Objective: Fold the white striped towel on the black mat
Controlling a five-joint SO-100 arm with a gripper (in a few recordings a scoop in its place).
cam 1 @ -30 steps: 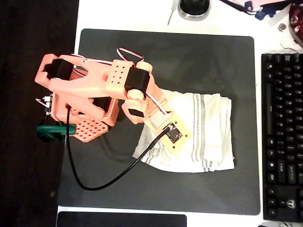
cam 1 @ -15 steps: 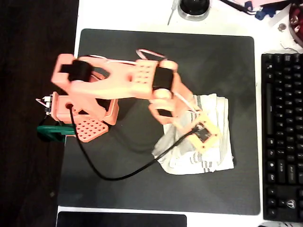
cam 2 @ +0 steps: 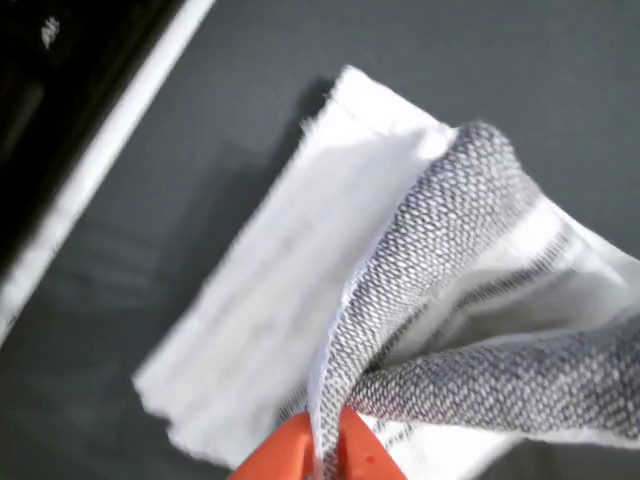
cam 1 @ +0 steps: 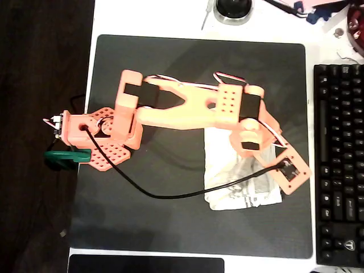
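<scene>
The white striped towel (cam 1: pixel 242 182) lies on the right half of the black mat (cam 1: pixel 193 57), bunched into a narrow strip with grey stripes at its lower end. My orange arm (cam 1: pixel 187 111) reaches right across the mat, and its wrist and camera board (cam 1: pixel 290 172) hang over the towel's right edge. In the wrist view my gripper (cam 2: pixel 320 455) is shut on a raised fold of the towel (cam 2: pixel 430 260). The pinched cloth is held above the flat layers lying on the mat (cam 2: pixel 480 70).
A black keyboard (cam 1: pixel 340 162) lies just right of the mat, close to the wrist. The arm's base (cam 1: pixel 94 136) and a green clamp (cam 1: pixel 65 158) sit at the mat's left edge. A black cable (cam 1: pixel 165 196) loops over the mat. Small items lie at the top.
The arm has swung right across the mat, dragging the towel's left edge over toward the right. The towel now covers a much narrower patch.
</scene>
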